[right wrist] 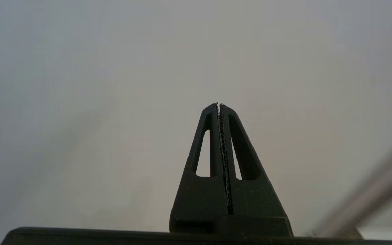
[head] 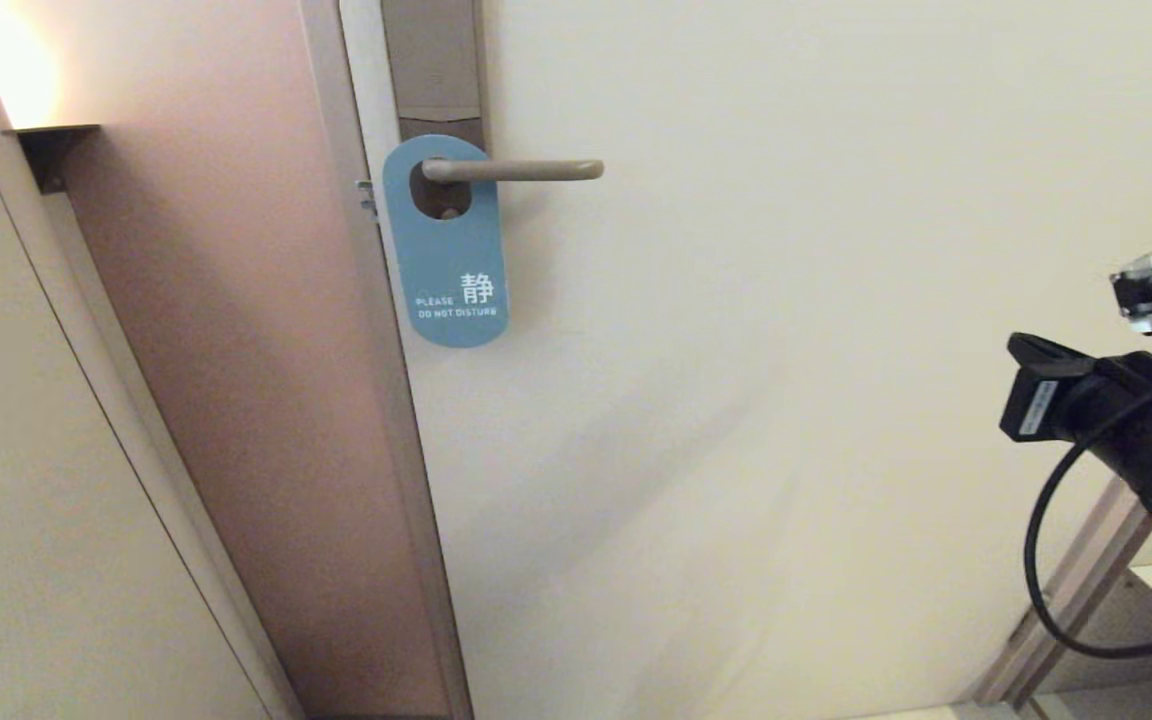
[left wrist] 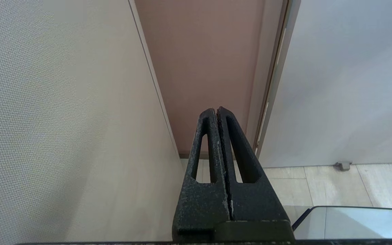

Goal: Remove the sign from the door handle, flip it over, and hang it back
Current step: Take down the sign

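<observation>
The sign (head: 448, 250) hangs by its oval hole on the door handle (head: 521, 170), blue side out, with white "PLEASE DO NOT DISTURB" near its lower end. The handle is a beige-grey lever sticking out to the right from a tall brown-grey plate (head: 433, 60). My right arm (head: 1116, 420) is at the right edge of the head view, well right of and below the sign. My right gripper (right wrist: 218, 104) is shut and empty, facing the plain door face. My left gripper (left wrist: 216, 109) is shut and empty, low down, pointing at the door frame near the floor.
The cream door (head: 836, 350) fills the middle and right. A pinkish-brown door jamb (head: 266, 400) and a beige wall panel (head: 36, 500) lie to the left. A door stop (left wrist: 343, 165) sits on the tiled floor (left wrist: 335, 187).
</observation>
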Robot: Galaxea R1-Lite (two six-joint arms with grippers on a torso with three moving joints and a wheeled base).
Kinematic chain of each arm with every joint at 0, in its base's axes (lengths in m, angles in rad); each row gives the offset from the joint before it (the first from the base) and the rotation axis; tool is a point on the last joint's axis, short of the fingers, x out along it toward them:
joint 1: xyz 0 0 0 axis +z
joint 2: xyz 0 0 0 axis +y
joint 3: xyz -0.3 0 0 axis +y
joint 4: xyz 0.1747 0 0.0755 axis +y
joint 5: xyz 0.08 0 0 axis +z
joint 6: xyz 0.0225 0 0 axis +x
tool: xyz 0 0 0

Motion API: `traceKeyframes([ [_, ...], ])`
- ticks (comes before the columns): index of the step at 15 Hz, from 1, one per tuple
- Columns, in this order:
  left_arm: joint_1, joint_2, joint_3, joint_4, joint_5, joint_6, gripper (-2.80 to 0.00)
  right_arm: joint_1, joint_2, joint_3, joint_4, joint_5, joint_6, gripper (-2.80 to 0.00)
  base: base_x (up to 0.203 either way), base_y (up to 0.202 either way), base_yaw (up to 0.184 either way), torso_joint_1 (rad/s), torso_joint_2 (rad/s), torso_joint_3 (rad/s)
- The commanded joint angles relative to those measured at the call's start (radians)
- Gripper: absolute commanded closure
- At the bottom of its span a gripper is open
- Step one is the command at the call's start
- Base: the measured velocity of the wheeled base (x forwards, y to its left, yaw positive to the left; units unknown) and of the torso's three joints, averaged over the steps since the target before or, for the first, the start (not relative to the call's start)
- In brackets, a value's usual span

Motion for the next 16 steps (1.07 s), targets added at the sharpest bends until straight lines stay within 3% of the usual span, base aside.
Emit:
traceKeyframes([
  [1,0.000,0.001,0.000,0.001,0.000,0.001,0.00,-0.045,-0.073,0.050,-0.006,-0.002,-0.003,0.00,0.000,0.000,0.000,0.000,0.00,0.000],
  [4,0.000,0.001,0.000,0.001,0.000,0.001,0.00,-0.100,-0.138,0.128,-0.004,-0.002,-0.005,0.00,0.000,0.000,0.000,0.000,0.00,0.000],
  [9,0.000,0.001,0.000,0.001,0.000,0.001,0.00,-0.104,-0.242,0.282,-0.004,-0.002,-0.003,0.00,0.000,0.000,0.000,0.000,0.00,0.000],
  [13,0.000,0.001,0.000,0.001,0.000,0.001,0.00,-0.104,-0.251,0.315,-0.006,0.000,0.000,0.00,0.000,0.000,0.000,0.000,0.00,0.000],
  [16,0.000,0.001,0.000,-0.001,0.000,0.001,0.00,-0.101,-0.244,0.315,-0.007,0.099,0.000,0.00,0.000,0.000,0.000,0.000,0.00,0.000],
])
